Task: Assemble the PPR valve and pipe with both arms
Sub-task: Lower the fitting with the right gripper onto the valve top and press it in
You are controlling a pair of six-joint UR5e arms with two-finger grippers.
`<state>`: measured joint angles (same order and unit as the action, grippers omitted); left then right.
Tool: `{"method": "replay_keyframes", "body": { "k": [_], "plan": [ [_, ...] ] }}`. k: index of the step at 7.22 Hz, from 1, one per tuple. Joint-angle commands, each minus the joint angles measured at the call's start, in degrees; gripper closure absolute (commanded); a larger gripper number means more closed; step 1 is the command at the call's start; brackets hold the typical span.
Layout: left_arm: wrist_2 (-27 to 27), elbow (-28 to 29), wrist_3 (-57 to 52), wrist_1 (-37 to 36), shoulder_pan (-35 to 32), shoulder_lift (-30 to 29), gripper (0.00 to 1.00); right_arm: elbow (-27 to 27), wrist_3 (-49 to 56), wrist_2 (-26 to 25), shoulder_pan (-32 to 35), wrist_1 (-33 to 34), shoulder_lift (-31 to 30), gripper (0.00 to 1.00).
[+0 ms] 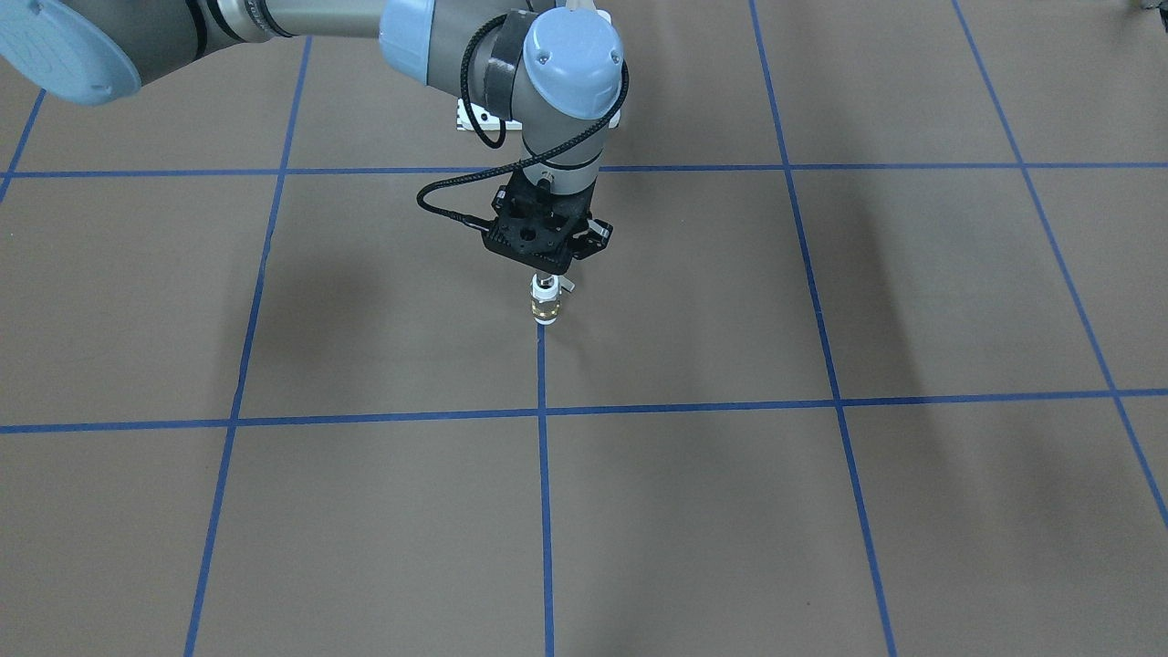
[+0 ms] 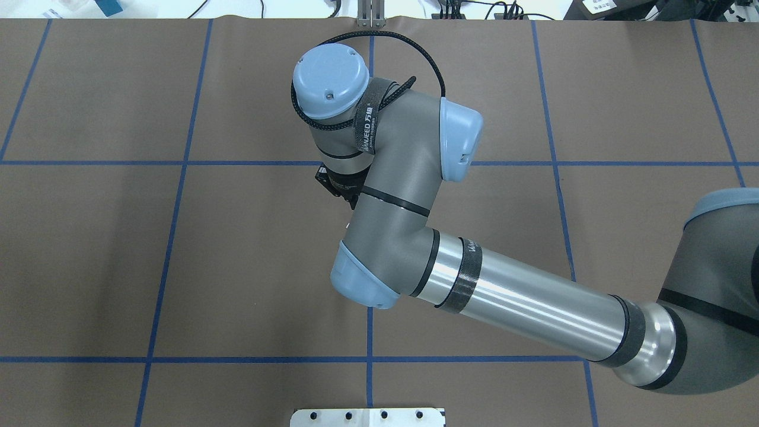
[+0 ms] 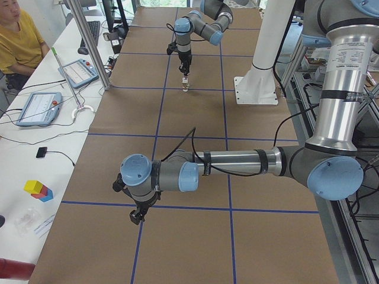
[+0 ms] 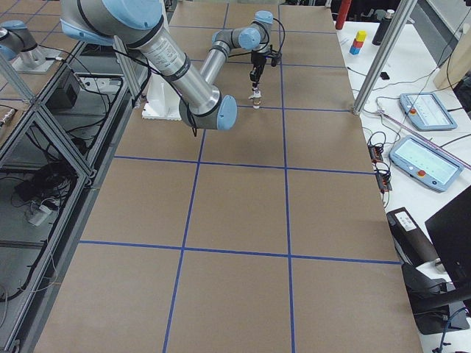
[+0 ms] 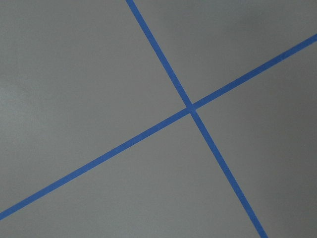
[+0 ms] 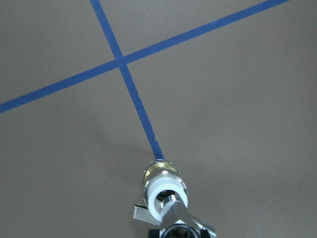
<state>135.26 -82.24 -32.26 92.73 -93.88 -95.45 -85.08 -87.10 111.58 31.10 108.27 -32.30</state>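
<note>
Now the valve [image 1: 546,306] stands upright on the blue tape line [image 1: 544,383], mouth up so the pipe [image 6: 173,205] can go straight in. My right pincer [image 1: 545,276] clenches that pipe from above, right at the mouth. My left pincer [image 3: 138,216] hangs well apart, and it is empty, though I cannot tell whether its grip is open or closed.

R arm [image 1: 274,23] comes in from 10 o'clock, wrist bent straight down over mid table [image 1: 821,301]. Black gripper [image 1: 545,272] points down, fingers pinched in on a silver stub, the pipe [image 1: 544,277], which sits in the top of the PPR valve [image 1: 545,301]. Valve is upright on the blue tape line [image 1: 544,383] that runs off to 6 o'clock. Its grey tab [image 1: 568,286] sticks out at 3 o'clock. White plate [image 1: 473,117] shows at 12, partly behind the wrist.
</note>
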Motion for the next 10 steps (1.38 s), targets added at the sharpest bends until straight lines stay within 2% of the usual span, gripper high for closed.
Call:
{"method": "replay_keyframes", "body": {
  "k": [1, 9, 10],
  "plan": [
    [0.00, 0.06, 0.00, 0.00, -0.07, 0.00, 0.00, 0.09, 0.08, -0.05, -0.25, -0.16, -0.13, 1.00],
    [0.00, 0.06, 0.00, 0.00, 0.01, 0.00, 0.00, 0.44, 1.14, -1.63, -0.69, -0.43, -0.39, 0.98],
    [0.00, 0.06, 0.00, 0.00, 0.01, 0.00, 0.00, 0.44, 1.05, -1.72, -0.77, -1.30, -0.74, 0.51]
  ]
}}
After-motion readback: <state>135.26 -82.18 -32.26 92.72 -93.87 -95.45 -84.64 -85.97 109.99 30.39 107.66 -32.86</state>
